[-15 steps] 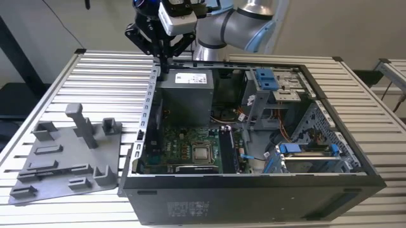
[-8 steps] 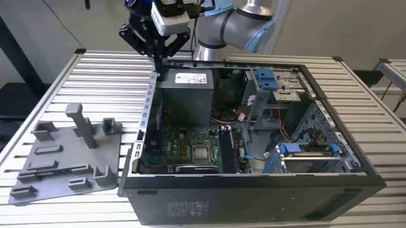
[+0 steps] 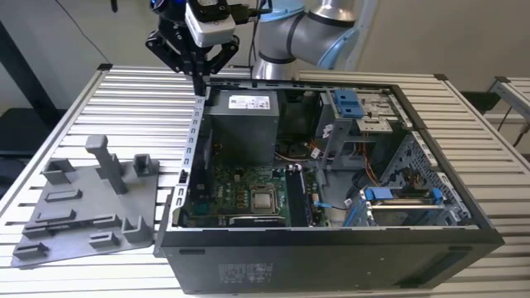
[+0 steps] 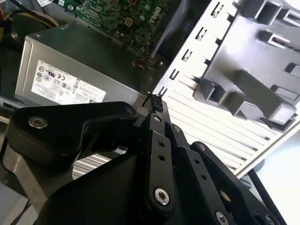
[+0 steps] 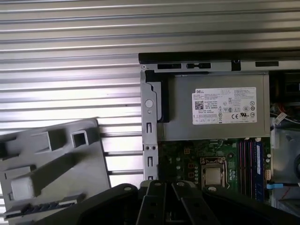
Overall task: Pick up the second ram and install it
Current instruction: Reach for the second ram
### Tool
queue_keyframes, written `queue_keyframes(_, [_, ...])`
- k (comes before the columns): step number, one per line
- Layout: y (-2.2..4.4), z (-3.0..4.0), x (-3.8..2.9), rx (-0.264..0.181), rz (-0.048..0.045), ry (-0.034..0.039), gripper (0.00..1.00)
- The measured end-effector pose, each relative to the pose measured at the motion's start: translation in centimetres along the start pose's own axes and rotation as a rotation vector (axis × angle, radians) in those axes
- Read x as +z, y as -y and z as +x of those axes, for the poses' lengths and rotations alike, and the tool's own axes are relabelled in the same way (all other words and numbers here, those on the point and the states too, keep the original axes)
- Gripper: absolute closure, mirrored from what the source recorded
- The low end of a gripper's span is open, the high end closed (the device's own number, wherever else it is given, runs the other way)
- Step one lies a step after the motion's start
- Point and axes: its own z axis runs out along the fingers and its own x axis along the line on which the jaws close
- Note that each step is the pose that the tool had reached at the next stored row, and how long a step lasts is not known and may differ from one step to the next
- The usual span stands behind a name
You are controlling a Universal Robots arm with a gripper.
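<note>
Off to the case's side, at the exterior view's left, I see the gray tray (image 3: 145,198) lying on the slatted tabletop (image 3: 124,105), just beside the case (image 3: 331,264) wall. In the first wrist view the ram (image 5: 44,207) looks to lie flat in a long holder on the half of the tray away from the case. It shows as a dark strip with a row of chips, and nothing touches it. Above the case's rear corner, on the tray side, hang the fingers (image 3: 201,81), well apart from the ram. I read them as closed tip to tip with nothing between them. Behind the case the arm (image 3: 314,31) rises. Inside the case, the power supply (image 3: 244,121) sits at the rear, just below the fingers. The green motherboard (image 3: 240,192) lies next to the power supply. Farther to the exterior view's right, a drive cage (image 3: 356,108) with blue clips stands at the case's front end.
</note>
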Motion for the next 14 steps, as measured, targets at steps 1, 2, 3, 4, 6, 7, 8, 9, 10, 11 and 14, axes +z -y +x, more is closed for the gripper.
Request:
queue_keyframes(1, [0.01, 0.2, 0.0, 0.0, 0.0, 0.0, 0.89])
queue_keyframes(2, [0.03, 0.41, 0.0, -0.001, 0.0, -0.0001, 0.89])
queue_keyframes(3, [0.04, 0.63, 0.0, -0.001, 0.0, -0.0001, 0.89])
queue_keyframes(4, [0.05, 0.84, 0.0, -0.002, 0.0, -0.0001, 0.89])
queue_keyframes(6, [0.08, 1.34, 0.01, -0.003, 0.0, -0.0002, 0.89])
queue_keyframes(7, [0.1, 1.6, 0.0, -0.003, 0.0, -0.0002, 0.89])
queue_keyframes(8, [0.12, 1.91, 0.0, -0.004, 0.0, -0.0001, 0.89])
queue_keyframes(9, [0.14, 2.26, 0.0, -0.004, 0.0, -0.0003, 0.89])
queue_keyframes(10, [0.16, 2.64, 0.0, -0.005, 0.0, -0.0003, 0.89])
queue_keyframes(11, [0.18, 3.02, 0.0, -0.005, -0.0001, -0.0002, 0.89])
queue_keyframes(14, [0.24, 4.02, -0.01, -0.007, 0.0, -0.0004, 0.89])
